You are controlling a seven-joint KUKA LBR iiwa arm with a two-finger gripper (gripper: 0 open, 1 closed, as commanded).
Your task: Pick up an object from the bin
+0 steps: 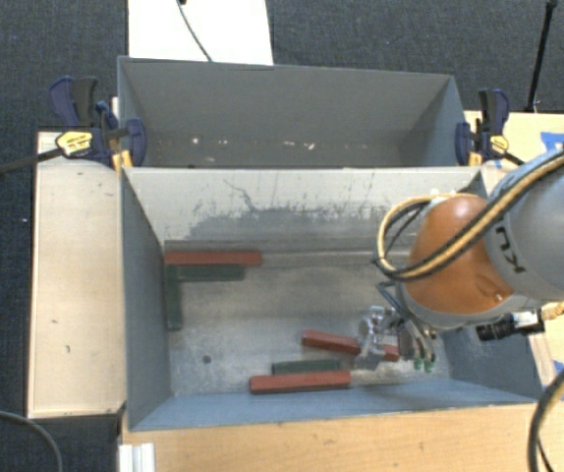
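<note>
While the arm (547,234) reaches into the bin (144,293) from 3 o'clock, its pincer (375,337) hangs low over the bin's floor at about 4 o'clock, close to the near wall. Above the pincer sits the rounded orange cover (454,259) of the wrist, with looped cables (395,229) arching past it on the 10 o'clock side. Whether the pincer is open or closed cannot be told, since its metal parts cannot be made out apart from what lies beneath them. Nothing is plainly gripped in it.

Directly under the pincer lies a short red bar (329,342), flat on the floor and slanted. One end points toward 9 o'clock and the other runs under the pincer toward 4 o'clock. The pincer overlaps that end; whether they touch cannot be told. Just beside the short red bar, toward 7 o'clock, lies a dark green bar (307,367), also flat and roughly parallel to the near wall. Nearer still to that wall, at 6 o'clock, lies a long red bar (300,383), and these two seem to touch along their lengths.

Well apart from these, at 10 o'clock of the floor, three more bars lie together. A far red bar (213,258) lies along the foot of the back wall, and a far green bar (208,273) lies just beside it on the 6 o'clock side. A third green bar (172,305) is turned at a right angle and runs toward 6 o'clock along the side wall.
</note>
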